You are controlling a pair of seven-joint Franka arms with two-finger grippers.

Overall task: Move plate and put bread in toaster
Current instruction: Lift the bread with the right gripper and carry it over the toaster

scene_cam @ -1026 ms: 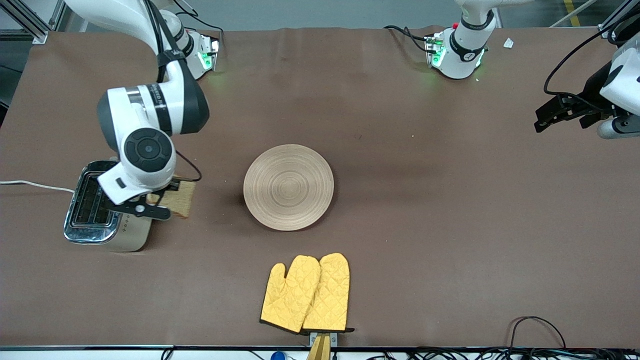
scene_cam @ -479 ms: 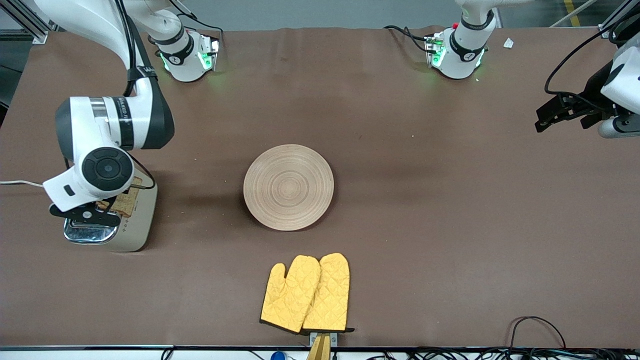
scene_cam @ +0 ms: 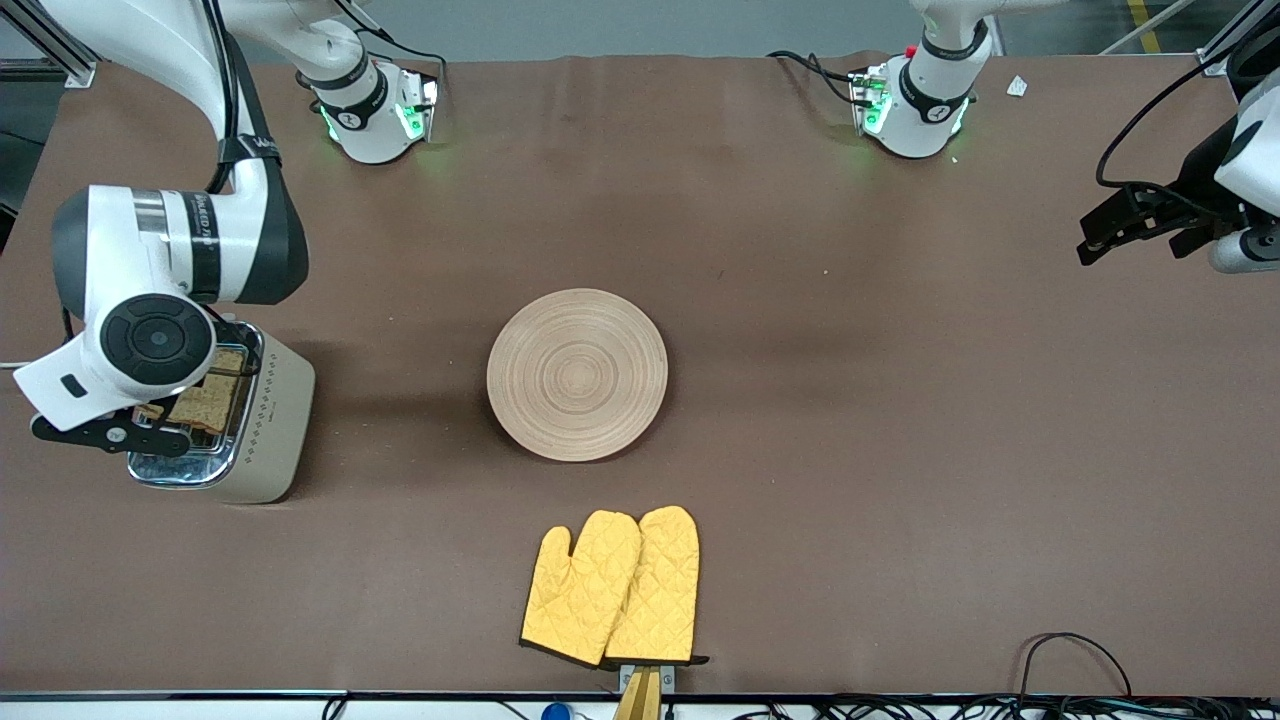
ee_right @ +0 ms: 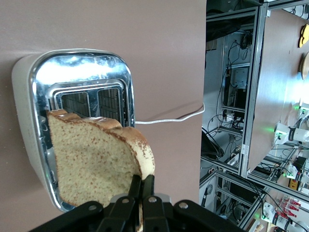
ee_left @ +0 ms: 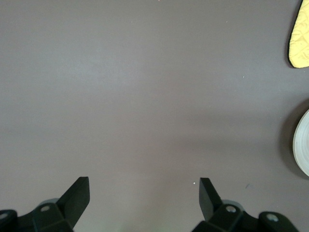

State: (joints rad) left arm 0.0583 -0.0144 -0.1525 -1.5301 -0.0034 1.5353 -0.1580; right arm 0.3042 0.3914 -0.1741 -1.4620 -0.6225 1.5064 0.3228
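Brown bread (ee_right: 91, 162) in right hand (ee_right: 140, 186) over unlabelled toaster (ee_right: 72, 77).

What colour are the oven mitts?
Bright yellow, quilted, with dark trim; the oven mitts show best in the front view.

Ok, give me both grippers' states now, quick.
Left gripper: open, holding nothing, waiting over bare table at the left arm's end.
Right gripper: shut on the bread, over the toaster.
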